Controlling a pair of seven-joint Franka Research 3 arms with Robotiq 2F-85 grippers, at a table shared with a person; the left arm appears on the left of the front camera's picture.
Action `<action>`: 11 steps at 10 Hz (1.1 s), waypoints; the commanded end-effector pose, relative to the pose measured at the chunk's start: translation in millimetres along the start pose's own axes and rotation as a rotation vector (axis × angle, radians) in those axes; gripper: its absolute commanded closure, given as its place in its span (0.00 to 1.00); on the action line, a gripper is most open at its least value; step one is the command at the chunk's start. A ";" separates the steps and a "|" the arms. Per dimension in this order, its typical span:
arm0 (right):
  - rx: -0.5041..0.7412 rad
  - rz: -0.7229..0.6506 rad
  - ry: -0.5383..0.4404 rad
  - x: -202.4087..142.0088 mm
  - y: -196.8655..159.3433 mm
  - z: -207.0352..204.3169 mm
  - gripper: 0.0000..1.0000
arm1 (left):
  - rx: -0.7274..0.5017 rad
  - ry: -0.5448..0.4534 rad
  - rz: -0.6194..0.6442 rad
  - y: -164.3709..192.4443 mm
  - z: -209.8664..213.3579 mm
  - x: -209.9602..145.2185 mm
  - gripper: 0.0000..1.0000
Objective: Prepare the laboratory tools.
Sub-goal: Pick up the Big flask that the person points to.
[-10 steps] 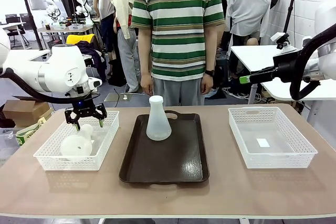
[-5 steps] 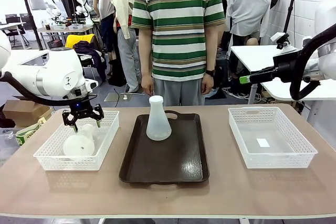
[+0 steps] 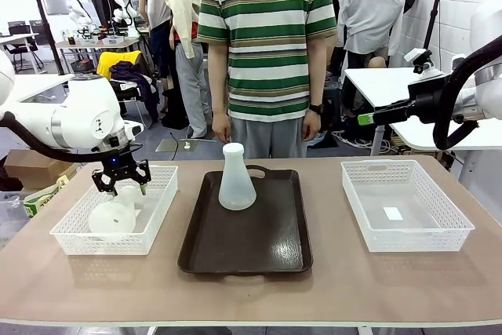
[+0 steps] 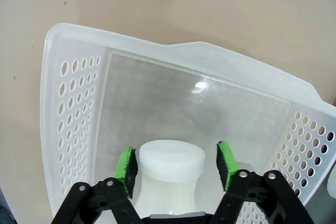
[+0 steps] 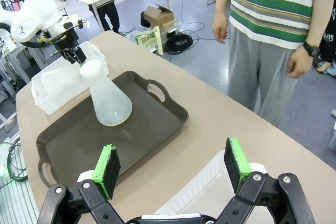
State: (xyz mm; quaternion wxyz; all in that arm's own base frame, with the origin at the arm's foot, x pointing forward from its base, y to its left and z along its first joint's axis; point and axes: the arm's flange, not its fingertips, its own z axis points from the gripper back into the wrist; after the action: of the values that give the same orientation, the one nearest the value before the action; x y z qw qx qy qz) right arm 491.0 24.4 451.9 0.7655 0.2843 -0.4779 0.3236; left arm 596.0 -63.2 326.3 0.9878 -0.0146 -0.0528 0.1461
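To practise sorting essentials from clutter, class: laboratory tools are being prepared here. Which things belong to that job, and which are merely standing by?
Part of the job: upright flask on the tray; second flask in the left basket; left gripper, open around its neck.
Standing by: right basket; right gripper, open, holding nothing; person at the far side.

Tan table (image 3: 392, 282): white left basket (image 3: 102, 244), dark brown tray (image 3: 251, 250) centre, white right basket (image 3: 416, 242)

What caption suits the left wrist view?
Open left pincer straddles the neck of a frosted flask in the white basket.
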 end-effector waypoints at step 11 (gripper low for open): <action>-0.007 -0.005 0.014 2.5 -0.4 0.0 0.00 | 0.020 -0.014 -0.002 14.9 7.2 -5.1 1.00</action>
State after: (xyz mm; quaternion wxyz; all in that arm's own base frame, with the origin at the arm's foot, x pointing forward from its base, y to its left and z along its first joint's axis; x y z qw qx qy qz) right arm 491.0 24.5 451.9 0.7655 0.2843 -0.4779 0.3236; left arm 594.5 -55.3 327.6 0.9884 -0.0029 -0.0547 0.1415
